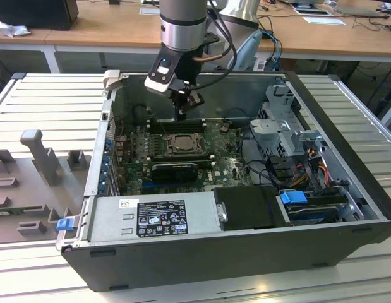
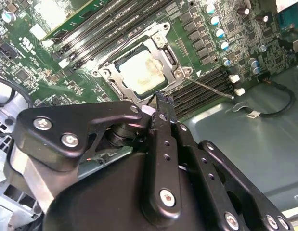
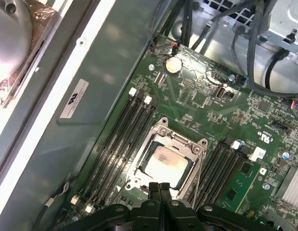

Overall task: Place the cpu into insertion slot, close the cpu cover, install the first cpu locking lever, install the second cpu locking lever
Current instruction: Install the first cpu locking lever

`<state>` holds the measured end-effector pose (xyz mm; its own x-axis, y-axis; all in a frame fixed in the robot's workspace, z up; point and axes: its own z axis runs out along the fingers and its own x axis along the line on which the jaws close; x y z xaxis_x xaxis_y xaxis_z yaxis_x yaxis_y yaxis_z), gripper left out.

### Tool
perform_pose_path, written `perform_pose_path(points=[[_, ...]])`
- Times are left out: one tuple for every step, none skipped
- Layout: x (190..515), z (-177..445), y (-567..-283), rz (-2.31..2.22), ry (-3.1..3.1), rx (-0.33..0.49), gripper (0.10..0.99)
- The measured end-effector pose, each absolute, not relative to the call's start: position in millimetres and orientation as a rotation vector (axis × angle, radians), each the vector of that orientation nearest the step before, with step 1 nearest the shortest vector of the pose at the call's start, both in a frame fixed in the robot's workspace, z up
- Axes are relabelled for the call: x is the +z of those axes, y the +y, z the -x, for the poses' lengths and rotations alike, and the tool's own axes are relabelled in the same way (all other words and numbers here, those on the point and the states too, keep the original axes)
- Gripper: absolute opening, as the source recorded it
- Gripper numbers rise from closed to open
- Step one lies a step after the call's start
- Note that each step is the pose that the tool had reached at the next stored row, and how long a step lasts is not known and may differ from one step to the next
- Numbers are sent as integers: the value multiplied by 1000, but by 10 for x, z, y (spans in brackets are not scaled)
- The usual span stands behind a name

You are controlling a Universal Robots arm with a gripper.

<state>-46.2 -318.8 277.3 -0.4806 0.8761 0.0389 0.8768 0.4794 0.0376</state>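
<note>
Sitting flat in the insertion slot (image 3: 139,180) near the middle of the motherboard (image 3: 245,144), the cpu (image 3: 163,161) has the cpu cover (image 3: 161,132) lying down around its pale top, and your claw (image 3: 159,188) hangs closed and empty just over one corner of the socket. Watch the thin locking lever (image 2: 213,88) jutting loose across the memory slots (image 2: 199,94): closed fingertips could slip off it and scrape the board. Slots flank both socket edges and the case wall (image 3: 105,72) stands beyond one bank, so your free room is upward.
</note>
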Motion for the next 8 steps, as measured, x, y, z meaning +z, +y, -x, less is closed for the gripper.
perform_pose_path(points=[[2773,462,-3188,1575,-2700,-81,106],[2773,462,-3188,1555,-2711,-81,106],[2773,462,-3188,1538,-2721,-81,106],[2773,462,-3188,1529,-2726,-81,106],[2773,462,-3188,1521,-2730,-81,106],[2773,462,-3188,1512,-2735,-81,106],[2773,462,-3188,1505,-2738,-81,106],[2773,462,-3188,1492,-2745,-81,106]])
